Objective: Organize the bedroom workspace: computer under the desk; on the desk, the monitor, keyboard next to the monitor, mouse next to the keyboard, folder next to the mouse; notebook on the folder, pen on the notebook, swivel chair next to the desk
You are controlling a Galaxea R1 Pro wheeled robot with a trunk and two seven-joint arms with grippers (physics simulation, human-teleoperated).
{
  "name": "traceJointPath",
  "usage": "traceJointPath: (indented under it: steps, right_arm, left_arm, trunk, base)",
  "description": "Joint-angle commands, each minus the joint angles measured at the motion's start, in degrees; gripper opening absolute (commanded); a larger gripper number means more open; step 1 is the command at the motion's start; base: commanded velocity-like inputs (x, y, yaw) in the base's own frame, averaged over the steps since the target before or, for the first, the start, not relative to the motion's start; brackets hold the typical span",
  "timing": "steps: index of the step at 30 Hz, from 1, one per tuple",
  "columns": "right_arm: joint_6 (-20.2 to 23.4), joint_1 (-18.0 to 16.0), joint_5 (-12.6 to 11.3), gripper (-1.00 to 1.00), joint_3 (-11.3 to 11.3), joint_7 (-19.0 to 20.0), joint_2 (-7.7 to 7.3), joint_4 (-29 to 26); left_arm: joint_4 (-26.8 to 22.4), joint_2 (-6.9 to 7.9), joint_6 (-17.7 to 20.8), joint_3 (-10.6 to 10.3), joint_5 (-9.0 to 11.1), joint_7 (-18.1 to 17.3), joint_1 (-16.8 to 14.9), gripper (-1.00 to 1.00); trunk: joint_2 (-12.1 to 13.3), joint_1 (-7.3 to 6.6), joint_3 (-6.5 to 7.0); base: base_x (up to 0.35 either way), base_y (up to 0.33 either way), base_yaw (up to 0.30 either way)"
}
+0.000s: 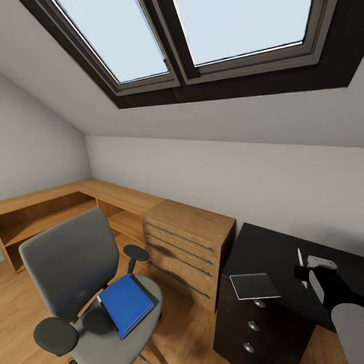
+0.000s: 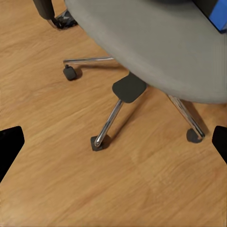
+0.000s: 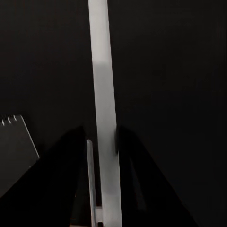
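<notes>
The grey swivel chair [image 1: 71, 263] stands on the wooden floor at the lower left, and the blue folder [image 1: 126, 305] lies flat on its seat. On the black desk [image 1: 263, 253] at the right rests a grey notebook [image 1: 255, 286]; a thin white pen [image 1: 301, 260] is held above the desk in my right gripper. My right gripper [image 1: 304, 275] is at the pen's near end; in the right wrist view its dark fingers [image 3: 71, 161] hug the pen [image 3: 104, 118] on both sides. The notebook's corner [image 3: 14, 142] lies beside them. My left gripper [image 2: 116, 142] hangs open over the floor by the chair base [image 2: 127, 90].
A wooden chest of drawers [image 1: 187, 247] stands between chair and desk, and a low wooden shelf unit [image 1: 55, 207] runs along the wall behind. The small white object [image 1: 322, 263] past the pen is part of my right gripper. The sloped ceiling holds skylights [image 1: 187, 35].
</notes>
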Motion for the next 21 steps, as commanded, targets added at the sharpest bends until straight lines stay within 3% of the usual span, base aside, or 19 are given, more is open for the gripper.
traceJointPath:
  steps: [1,2,6,12,21]
  right_arm:
    - [-0.58,-1.58,0.83,-1.00,-0.20,-0.06,-0.43,2.27]
    - [-4.81,-7.52,2.56,-1.00,-0.27,-1.31,-2.50,11.64]
    - [-6.95,-11.25,3.19,-1.00,-0.52,-3.63,-3.48,16.69]
    - [-7.25,-11.91,3.10,-1.00,-0.75,-3.93,-3.11,17.81]
    - [-6.44,-12.01,1.88,-1.00,-0.77,-4.06,-0.92,17.66]
  left_arm:
    - [0.03,-0.01,-0.13,0.07,-0.27,0.23,-0.03,1.00]
    - [0.10,-0.03,-0.16,0.05,-0.28,0.22,-0.03,1.00]
    - [0.19,-0.04,-0.16,0.04,-0.22,0.23,-0.03,1.00]
    - [0.67,-0.06,-0.14,0.04,-0.26,0.29,-0.03,1.00]
    - [1.01,-0.04,-0.08,0.04,-0.24,0.28,-0.03,1.00]
  trunk:
    - [-0.05,0.01,-0.08]
    - [-0.05,0.01,-0.08]
    - [-0.05,0.01,-0.08]
    - [-0.05,0.01,-0.08]
    - [-0.05,0.01,-0.08]
  base:
    - [0.000,0.000,0.000]
    - [0.000,0.000,0.000]
    - [0.000,0.000,0.000]
    - [0.000,0.000,0.000]
    - [0.000,0.000,0.000]
